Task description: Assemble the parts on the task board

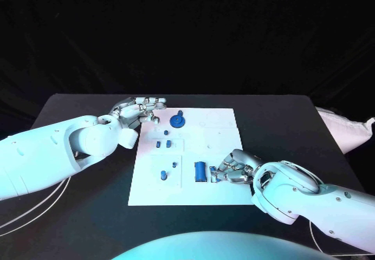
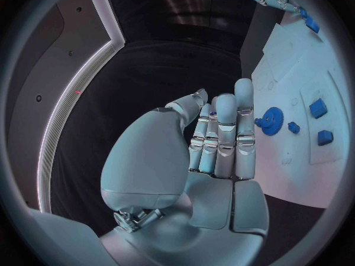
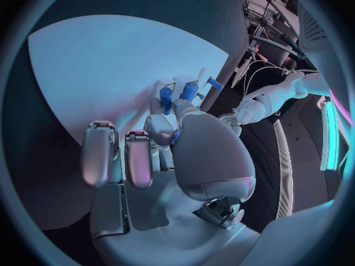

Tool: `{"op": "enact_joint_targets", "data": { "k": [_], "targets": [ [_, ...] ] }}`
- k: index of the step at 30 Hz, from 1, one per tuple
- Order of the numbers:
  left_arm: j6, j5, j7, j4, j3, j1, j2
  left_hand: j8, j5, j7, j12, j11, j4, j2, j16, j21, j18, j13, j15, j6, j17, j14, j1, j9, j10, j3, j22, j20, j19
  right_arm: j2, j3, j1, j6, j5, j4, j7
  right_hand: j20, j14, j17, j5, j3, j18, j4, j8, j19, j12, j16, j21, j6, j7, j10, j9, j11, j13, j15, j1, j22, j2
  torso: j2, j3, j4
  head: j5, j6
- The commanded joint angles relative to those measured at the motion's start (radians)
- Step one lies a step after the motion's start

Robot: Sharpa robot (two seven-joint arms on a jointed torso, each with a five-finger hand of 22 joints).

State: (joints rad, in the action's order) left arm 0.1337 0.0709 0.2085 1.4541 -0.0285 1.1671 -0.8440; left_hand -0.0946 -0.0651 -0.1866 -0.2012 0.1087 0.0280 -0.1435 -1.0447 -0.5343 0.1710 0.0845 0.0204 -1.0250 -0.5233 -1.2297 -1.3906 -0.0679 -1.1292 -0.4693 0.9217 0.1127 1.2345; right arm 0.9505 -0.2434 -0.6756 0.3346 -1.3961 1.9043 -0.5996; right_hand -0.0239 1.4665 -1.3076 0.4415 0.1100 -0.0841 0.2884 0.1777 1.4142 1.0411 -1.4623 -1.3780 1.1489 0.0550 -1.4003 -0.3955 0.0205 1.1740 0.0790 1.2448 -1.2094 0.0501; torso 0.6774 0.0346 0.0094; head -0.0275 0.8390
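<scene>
While left hand (image 1: pixel 141 111) hovers w/ fingers straight, together, right hand (image 1: pixel 234 167) pinches small blue part (image 3: pixel 191 90) over task board (image 1: pixel 222 130).

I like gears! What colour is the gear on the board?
Blue; the gear shows best in the left wrist view.

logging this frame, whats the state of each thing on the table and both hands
task board: flat on the table
blue gear: on the board's far end, untouched
long blue part: lying on the board beside the right hand
left hand: at the board's far left corner, fingers together, holding nothing
right hand: fingers curled at a small blue part; grip unclear
</scene>
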Motion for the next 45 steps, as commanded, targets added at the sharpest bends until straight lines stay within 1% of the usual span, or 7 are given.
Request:
{"op": "enact_joint_targets", "data": {
  "k": [1, 7, 8, 12, 15, 30, 45],
  "targets": [
    [-0.018, -0.003, 0.003, 0.002, 0.001, 0.000, 0.002, -0.002, -0.002, -0.001, -0.003, 0.000, 0.003, 0.008, 0.002, 0.004, 0.010, -0.001, -0.001, 0.007, 0.001, 0.007, 0.004, 0.000, 0.009, 0.001, -0.002, 0.003, -0.006, -0.005, 0.001, 0.001, -0.045, -0.031, 0.002, 0.002, -0.001, 0.071, -0.078, 0.004, -0.007, 0.011, 0.000, 0.003, 0.006, 0.008, -0.005, -0.002, 0.007, -0.002, -0.009, -0.002, 0.002, 0.005, 0.008, -0.014, -0.002, -0.002, 0.000, 0.0000, 0.0000, -0.001, 0.000],
    [-0.019, -0.004, 0.002, 0.002, 0.001, 0.000, 0.003, -0.002, -0.002, -0.001, -0.003, 0.000, 0.003, 0.008, 0.002, 0.004, 0.010, -0.001, -0.001, 0.007, 0.001, 0.007, 0.004, 0.000, 0.009, 0.001, -0.002, 0.003, -0.006, -0.007, 0.001, 0.001, -0.049, -0.036, 0.003, 0.003, 0.001, 0.072, -0.082, 0.006, -0.043, 0.012, 0.003, 0.005, 0.008, 0.020, -0.007, -0.004, 0.011, -0.003, -0.014, -0.007, 0.003, 0.018, 0.009, -0.062, -0.005, -0.005, 0.000, 0.0000, -0.0001, -0.001, 0.001],
    [-0.019, -0.004, 0.002, 0.002, 0.001, 0.000, 0.003, -0.002, -0.002, -0.001, -0.003, 0.000, 0.003, 0.008, 0.002, 0.004, 0.010, -0.001, -0.001, 0.007, 0.001, 0.007, 0.004, 0.000, 0.009, 0.001, -0.002, 0.003, -0.006, -0.007, 0.001, 0.001, -0.049, -0.037, 0.003, 0.003, 0.001, 0.072, -0.082, -0.008, -0.055, 0.012, 0.003, 0.006, 0.008, 0.021, -0.007, -0.004, 0.012, -0.003, -0.015, -0.007, 0.003, 0.019, 0.008, -0.079, -0.006, -0.006, 0.000, 0.0000, 0.0002, -0.001, 0.001],
    [-0.019, -0.004, 0.002, 0.001, 0.001, 0.000, 0.003, -0.002, -0.002, -0.001, -0.003, 0.000, 0.003, 0.008, 0.002, 0.004, 0.010, -0.001, -0.001, 0.007, 0.001, 0.007, 0.004, 0.000, 0.009, 0.001, -0.002, 0.003, -0.006, -0.007, 0.001, 0.001, -0.048, -0.043, 0.004, 0.003, 0.001, 0.072, -0.084, -0.147, -0.114, 0.012, 0.002, 0.007, 0.008, 0.023, -0.008, -0.004, 0.014, -0.006, -0.016, -0.012, 0.004, 0.026, 0.009, -0.155, -0.007, -0.017, 0.000, -0.0002, -0.0001, -0.002, 0.001],
    [-0.019, -0.004, 0.002, 0.001, 0.001, 0.000, 0.003, -0.002, -0.002, -0.001, -0.003, 0.000, 0.003, 0.008, 0.002, 0.004, 0.010, -0.001, -0.001, 0.007, 0.001, 0.007, 0.004, 0.000, 0.009, 0.001, -0.002, 0.003, -0.006, -0.005, 0.001, 0.001, -0.047, -0.049, 0.005, 0.004, 0.002, 0.072, -0.086, -0.194, -0.143, 0.012, 0.004, 0.008, 0.008, 0.027, -0.009, -0.005, 0.015, -0.007, -0.018, -0.015, 0.005, 0.031, 0.010, -0.179, -0.008, -0.024, 0.000, -0.0004, -0.0006, -0.002, 0.001],
    [-0.020, -0.008, 0.002, 0.001, 0.001, 0.000, 0.002, -0.003, -0.002, -0.001, -0.004, 0.000, 0.004, 0.009, 0.001, 0.004, 0.010, -0.001, -0.001, 0.007, 0.001, 0.007, 0.004, 0.000, 0.010, 0.002, -0.002, 0.003, -0.006, 0.021, 0.001, 0.002, -0.041, -0.065, 0.026, 0.007, 0.002, 0.072, -0.088, -0.205, -0.159, 0.013, 0.003, 0.009, 0.009, 0.028, -0.010, -0.005, 0.014, -0.007, -0.018, -0.016, 0.005, 0.033, 0.010, -0.184, -0.010, -0.024, 0.000, -0.0011, -0.0013, -0.001, 0.000],
    [-0.021, -0.008, 0.001, -0.002, 0.001, 0.000, 0.004, -0.003, -0.002, -0.001, -0.004, 0.000, 0.004, 0.009, 0.001, 0.004, 0.010, -0.001, -0.001, 0.007, 0.001, 0.007, 0.004, 0.000, 0.010, 0.002, -0.002, 0.003, -0.006, 0.023, 0.001, 0.004, -0.066, -0.054, 0.056, 0.009, 0.003, 0.074, -0.093, -0.187, -0.168, 0.014, 0.001, 0.011, 0.011, 0.036, -0.013, -0.008, 0.016, -0.009, -0.022, -0.019, 0.006, 0.042, 0.011, -0.172, -0.016, -0.043, 0.000, 0.0001, 0.0005, -0.002, 0.001]
  ]
}}
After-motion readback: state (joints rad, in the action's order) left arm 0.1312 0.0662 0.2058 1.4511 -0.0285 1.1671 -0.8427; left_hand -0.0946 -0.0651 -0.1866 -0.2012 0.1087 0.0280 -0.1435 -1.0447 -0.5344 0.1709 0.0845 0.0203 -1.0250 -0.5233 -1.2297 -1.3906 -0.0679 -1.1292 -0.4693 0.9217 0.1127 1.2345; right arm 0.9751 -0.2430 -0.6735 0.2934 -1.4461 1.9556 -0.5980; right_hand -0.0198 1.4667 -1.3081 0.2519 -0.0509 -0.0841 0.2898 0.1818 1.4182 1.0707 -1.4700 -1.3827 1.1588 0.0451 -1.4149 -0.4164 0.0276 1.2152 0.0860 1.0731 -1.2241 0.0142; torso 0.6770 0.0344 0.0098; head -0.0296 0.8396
